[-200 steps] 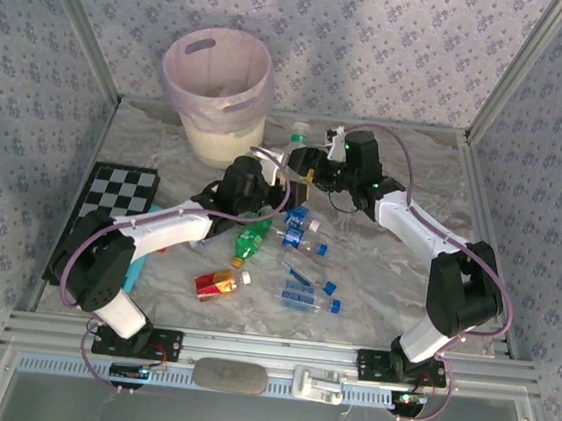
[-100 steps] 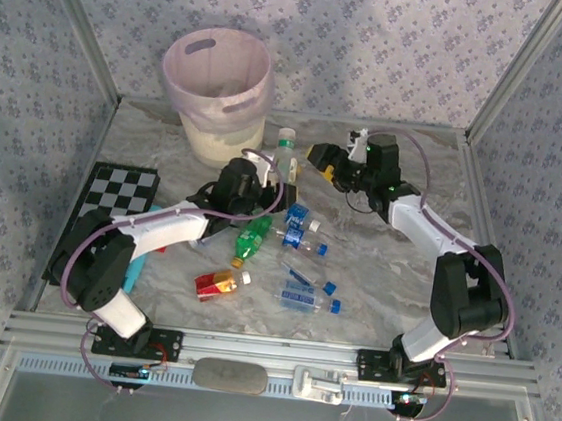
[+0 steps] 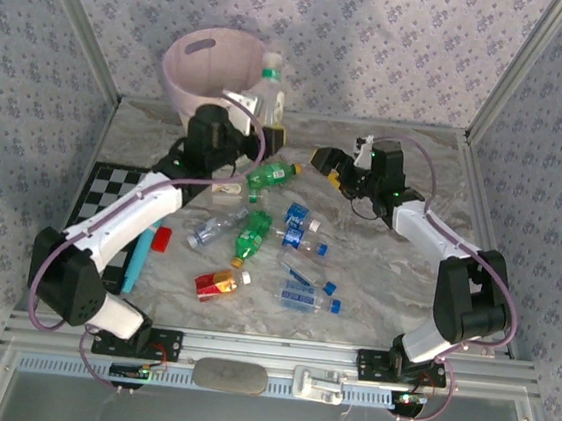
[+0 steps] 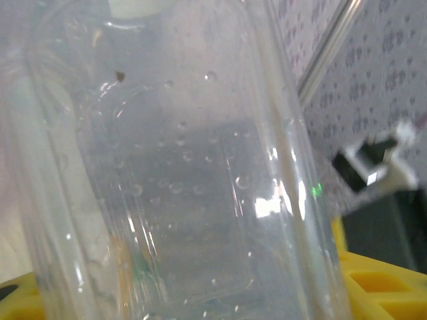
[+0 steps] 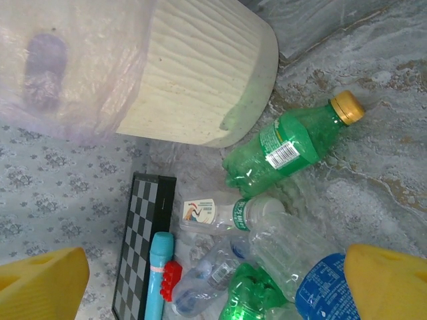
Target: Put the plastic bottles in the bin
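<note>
My left gripper (image 3: 261,120) is shut on a clear plastic bottle (image 3: 268,87) with a white cap, held upright beside the right rim of the pale pink bin (image 3: 208,62). Up close that bottle (image 4: 187,180) stands between yellow fingers (image 4: 377,287). My right gripper (image 3: 330,163) hovers open over the table just right of its middle, holding nothing. More bottles lie below: a green one (image 3: 270,175) (image 5: 290,150), another green one (image 3: 251,236), clear ones with blue caps (image 3: 305,225) (image 3: 304,295), a red-and-yellow one (image 3: 220,282) and a labelled clear one (image 5: 223,213). The bin's cream base (image 5: 193,73) is near.
A checkerboard (image 3: 111,198) (image 5: 140,247) lies at the left edge. Beside it are a cyan stick (image 3: 139,256) (image 5: 157,280) and a red block (image 3: 162,237) (image 5: 172,280). Metal frame posts (image 3: 511,74) and patterned walls close in the table.
The left arm has swung the clear bottle up and left from mid-table to the bin's rim. The right gripper has opened wide and drawn back to the right.
</note>
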